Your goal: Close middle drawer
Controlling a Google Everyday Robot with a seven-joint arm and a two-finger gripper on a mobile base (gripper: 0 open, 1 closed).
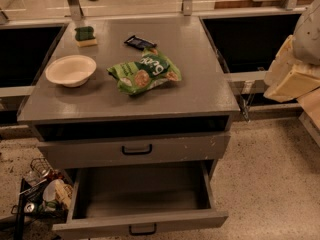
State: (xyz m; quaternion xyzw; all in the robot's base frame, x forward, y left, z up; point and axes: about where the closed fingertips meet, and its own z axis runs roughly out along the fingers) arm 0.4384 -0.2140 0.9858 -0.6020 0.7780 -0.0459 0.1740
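Observation:
The middle drawer (142,196) is pulled far out at the bottom of the grey cabinet. Its deep plain grey box is empty, and its low front carries a small black handle (142,229). Above it, the taller flecked drawer front (135,151) with a bigger black handle is nearly shut. Only white and beige parts of my arm (290,74) show at the right edge, level with the counter and well away from the drawer. My gripper is among them.
The counter top (200,84) holds a white bowl (71,70), a green snack bag (145,73), a dark bar (139,42) and a green sponge (85,35). A wire rack with cans (37,191) stands on the floor to the left of the open drawer. Speckled floor (270,184) lies to the right.

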